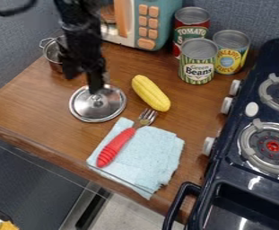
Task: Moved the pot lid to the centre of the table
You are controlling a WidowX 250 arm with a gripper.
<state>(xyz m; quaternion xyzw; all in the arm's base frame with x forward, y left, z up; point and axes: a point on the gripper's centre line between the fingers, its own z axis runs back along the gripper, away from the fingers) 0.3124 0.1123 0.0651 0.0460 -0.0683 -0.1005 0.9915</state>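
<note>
Lid on the left part of the worktop (30,105), under the tool (95,84).
The worktop has its front edge running slantwise, with the dark stove (264,56) along the right side and the toy microwave (167,20) at the back; wood surface shows between lid and front edge. The blue cloth (150,155) reaches this edge. The metal lid (83,107) looks flat, its knob just beside the lower end of the tool; if they touch, or if the tool is clenched or released, I cannot tell. Three cans (198,65) stand upright, tops closed. The pot (53,53) is partly behind the arm, its inside not readable. Near the lid lie the corn (150,93) and the red-handled fork (115,146), partly on the cloth.
</note>
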